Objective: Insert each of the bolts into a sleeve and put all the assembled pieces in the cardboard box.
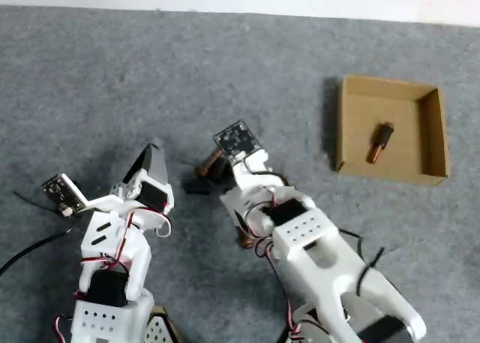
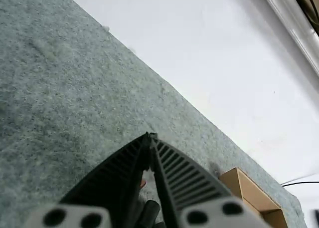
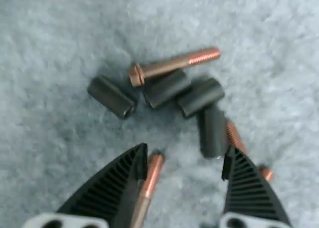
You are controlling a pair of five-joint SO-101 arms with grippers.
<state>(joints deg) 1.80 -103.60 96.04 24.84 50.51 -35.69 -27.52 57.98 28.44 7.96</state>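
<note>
- desk (image 1: pixel 90 73): grey felt top that carries every item. It runs on ahead of the left jaws to a white surface (image 2: pixel 209 63).
- right arm (image 1: pixel 315 245): white body with red and black wiring. The right jaws are spread wide and grip nothing. Their tips sit low over the loose parts, one to either side of the pile's near edge.
- left arm (image 1: pixel 112 245): white body. The left jaws are pressed together tip to tip with nothing between them. They point out over bare felt, to one side of the right jaws and clear of the pile.
- box (image 1: pixel 390 129): brown cardboard, open at the top. It stands well apart from both sets of jaws. From the left jaws it lies far off to one side (image 2: pixel 246 190).
- assembled piece (image 1: pixel 380 142): one bolt seated in a dark sleeve, lying slantwise on the floor of the box.
- sleeves (image 3: pixel 166 87): four, dark, each lying on its side. Three form a loose arc just ahead of the right jaws. The fourth lies nearer, close to one tip.
- bolts (image 3: pixel 172 66): copper, three seen loose.
  - One lies against the sleeves on the side away from the right jaws.
  - One lies just beside the inner face of one tip.
  - One is partly hidden behind the other tip, next to the nearest sleeve.
</note>
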